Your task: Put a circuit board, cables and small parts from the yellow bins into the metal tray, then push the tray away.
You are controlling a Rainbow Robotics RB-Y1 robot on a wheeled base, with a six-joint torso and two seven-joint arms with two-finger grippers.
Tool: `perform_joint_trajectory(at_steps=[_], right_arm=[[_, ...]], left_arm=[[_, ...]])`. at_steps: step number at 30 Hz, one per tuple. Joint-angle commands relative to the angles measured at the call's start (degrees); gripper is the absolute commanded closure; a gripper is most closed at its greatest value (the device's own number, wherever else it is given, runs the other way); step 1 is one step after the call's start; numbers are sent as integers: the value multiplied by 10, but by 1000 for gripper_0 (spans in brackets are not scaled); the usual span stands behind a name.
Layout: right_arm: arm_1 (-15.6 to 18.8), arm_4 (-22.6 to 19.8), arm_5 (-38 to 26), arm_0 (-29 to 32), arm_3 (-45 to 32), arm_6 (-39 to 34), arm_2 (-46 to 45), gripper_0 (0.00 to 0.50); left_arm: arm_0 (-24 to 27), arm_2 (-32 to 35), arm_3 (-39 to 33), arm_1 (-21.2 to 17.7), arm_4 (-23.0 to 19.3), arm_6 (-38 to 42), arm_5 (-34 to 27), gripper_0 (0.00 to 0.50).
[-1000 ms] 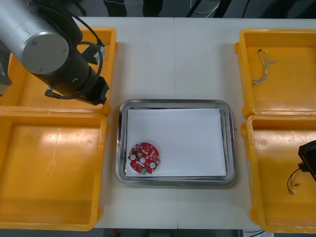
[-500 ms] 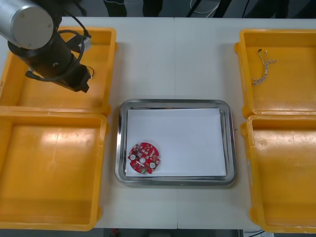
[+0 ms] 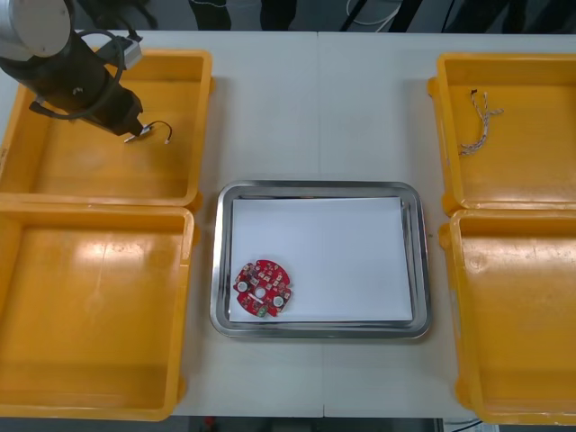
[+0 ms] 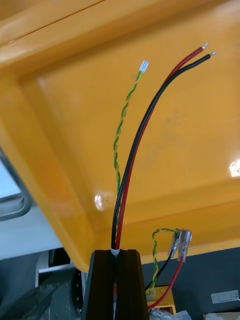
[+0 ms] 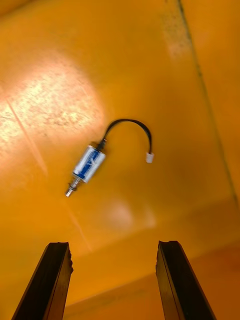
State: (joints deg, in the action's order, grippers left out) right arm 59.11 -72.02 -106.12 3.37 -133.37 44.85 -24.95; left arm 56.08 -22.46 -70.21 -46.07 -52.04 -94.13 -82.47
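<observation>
Light table [image 3: 315, 108], four yellow bins at the sides, metal tray [image 3: 315, 186] in the middle, white inside.

Near row: near-left bin [image 3: 90, 306] and near-right bin [image 3: 513, 315] look bare in the front view.

The tray holds one circuit board [image 3: 261, 288], lying flat in its near-left corner. So the board step reads as done. No cables or small parts are in it yet, and the push isn't started: the tray sits square between the bins.

Right gripper [image 4: 114, 257]: jaws closed on a cable bundle [image 4: 125, 175] of red and black wires plus a yellow-green twisted pair, held up off a bin floor. Likely the next item for the tray.

Far row: left gripper [image 3: 133, 135] is over the far-left bin [image 3: 54, 171], jaws wide open, holding nothing. A small metal part [image 5: 90, 165] with a short black lead lies on the bin floor just ahead of the fingers. Far-right bin [image 3: 531, 162] has a twisted blue and white cable [image 3: 477, 121] lying loose.

Obstacles: only the bin walls to lift over. Most of the tray floor is free, so just keep drops off the board.
</observation>
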Motion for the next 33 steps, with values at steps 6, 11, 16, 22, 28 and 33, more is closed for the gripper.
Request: perform_joint_trajectory(at_steps=[6,11,16,22,28,33], right_arm=[[69,-73,22,-100,-43,118,51,500],[69,-65,50,-146,-83,177,106,500],[69,-62,74,-179,-109,218,150,500],[69,-43,93,-235,-140,258,228,500],[65,-8,123,-290,-145,309,324,500],[41,39,122,-333,-144,357,402,500]], left_arm=[[71,18,92,42,21,-199,49,0],[83,30,142,65,34,-270,66,0],[100,37,192,83,45,-325,67,0],[129,37,261,106,68,-362,77,0],[148,37,308,130,93,-370,103,0],[155,37,340,140,100,-383,129,0]])
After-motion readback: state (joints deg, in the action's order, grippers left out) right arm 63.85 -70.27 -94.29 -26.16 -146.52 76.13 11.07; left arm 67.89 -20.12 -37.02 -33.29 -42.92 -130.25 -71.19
